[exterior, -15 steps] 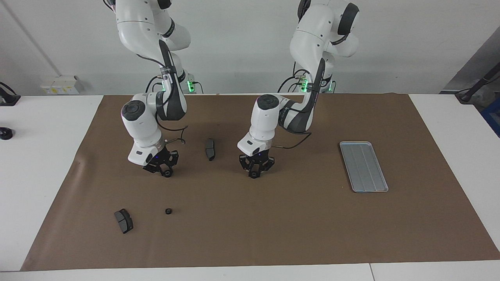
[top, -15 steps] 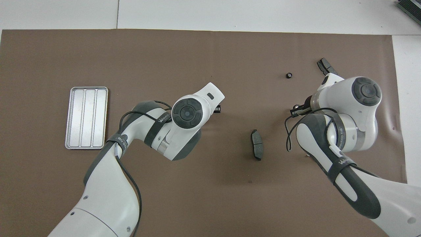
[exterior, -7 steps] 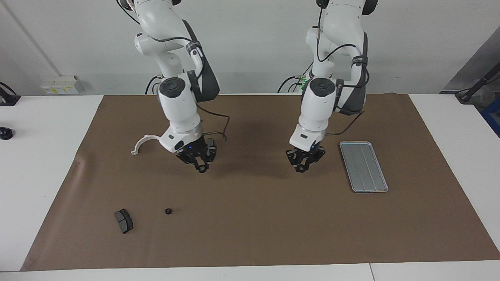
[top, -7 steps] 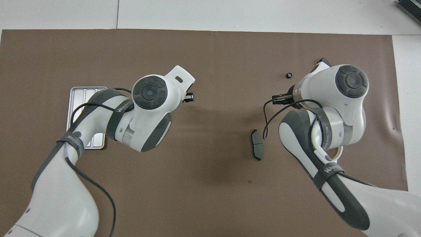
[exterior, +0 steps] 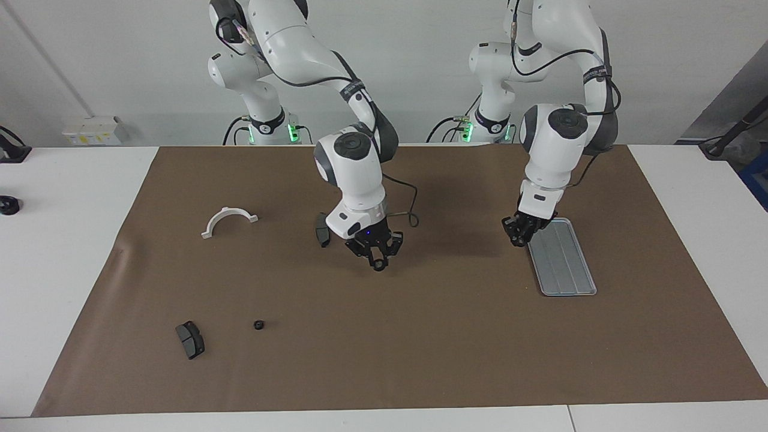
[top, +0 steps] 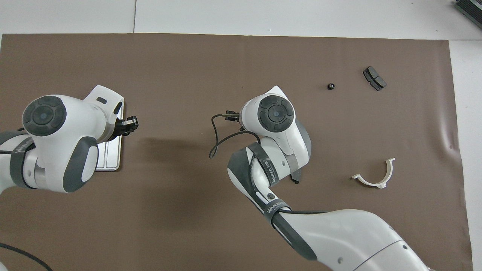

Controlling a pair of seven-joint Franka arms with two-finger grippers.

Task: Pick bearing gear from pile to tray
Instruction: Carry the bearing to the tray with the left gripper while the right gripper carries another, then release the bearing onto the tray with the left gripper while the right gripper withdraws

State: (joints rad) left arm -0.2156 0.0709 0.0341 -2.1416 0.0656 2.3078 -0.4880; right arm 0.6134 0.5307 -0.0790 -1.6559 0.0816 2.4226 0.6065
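Tray [exterior: 567,264]: flat ridged silver-grey metal, low rim, nothing visible in it. Left gripper [exterior: 521,238] over its rim, closed on a small black gear [exterior: 519,240]. Right gripper [exterior: 378,261] over bare brown mat [exterior: 420,336], pinching a second round gear [exterior: 378,264]. Third gear [exterior: 258,325] loose on the mat.

Seen from overhead, the left arm [exterior: 561,129] came in from eight o'clock and bent steeply down, its claw [exterior: 519,236] hanging low near nine o'clock of the surface [exterior: 420,336]. The right arm [exterior: 354,162] stretched in from five o'clock to the middle. Its claw [exterior: 378,259] pointed down, pinching a small black gear [exterior: 378,265] just above the surface.
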